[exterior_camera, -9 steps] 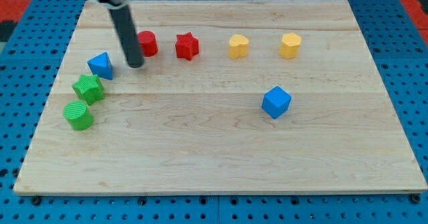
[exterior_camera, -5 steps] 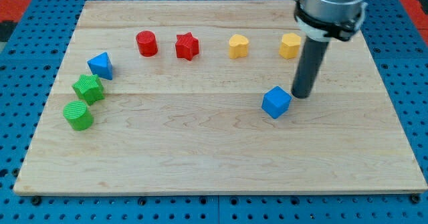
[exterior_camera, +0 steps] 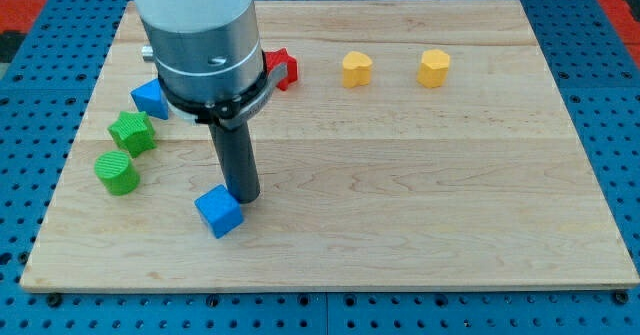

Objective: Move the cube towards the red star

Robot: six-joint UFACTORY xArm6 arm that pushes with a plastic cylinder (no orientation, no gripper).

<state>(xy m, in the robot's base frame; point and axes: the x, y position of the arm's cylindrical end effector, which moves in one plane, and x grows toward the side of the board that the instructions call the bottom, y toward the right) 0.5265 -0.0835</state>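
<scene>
The blue cube [exterior_camera: 218,212] lies low on the wooden board [exterior_camera: 420,195], left of centre. My tip [exterior_camera: 243,197] rests on the board against the cube's upper right side. The red star [exterior_camera: 284,67] is near the view's top, well above the cube. The arm's wide grey body hides its left part. The rod runs straight up from the tip into that body.
A blue triangular block [exterior_camera: 149,98], a green star [exterior_camera: 131,132] and a green cylinder [exterior_camera: 117,172] stand along the left side. Two yellow blocks [exterior_camera: 356,69] [exterior_camera: 434,67] sit at the top right. The arm hides the board left of the red star.
The blue cube has gone from the right of centre to the lower left. My tip has moved left with it. The arm now covers the red cylinder seen earlier.
</scene>
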